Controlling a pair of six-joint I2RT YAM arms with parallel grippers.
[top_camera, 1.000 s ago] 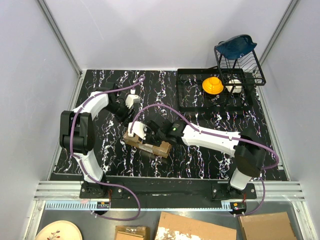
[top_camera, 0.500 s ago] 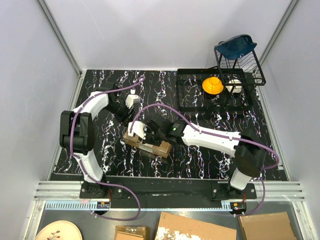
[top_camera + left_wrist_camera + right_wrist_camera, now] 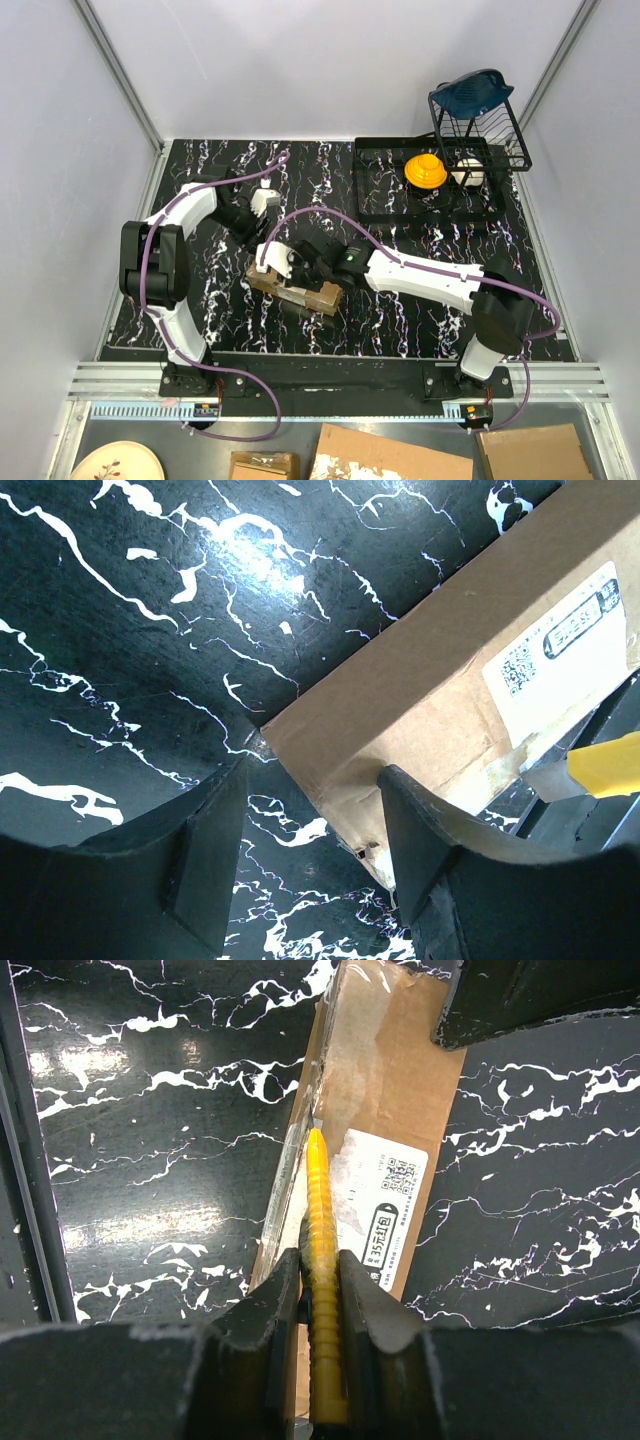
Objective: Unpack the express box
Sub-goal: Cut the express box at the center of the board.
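One black table, glossy and veined white like marble, is noted beneath the express box. Box: oblong brown cardboard, matte, clear-taped, laid flat on that surface, with a white printed label on its top face.

Left gripper: jaws parted, one box corner seen between the dark fingers; contact cannot be judged.

Right gripper: clamped on a ribbed yellow utility knife, its tip laid along the box's taped long edge, just beside the label.

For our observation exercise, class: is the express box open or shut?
Shut. The express box has a flat top, with no flap lifted. The right gripper holds a yellow utility knife, its tip at the box's taped edge.
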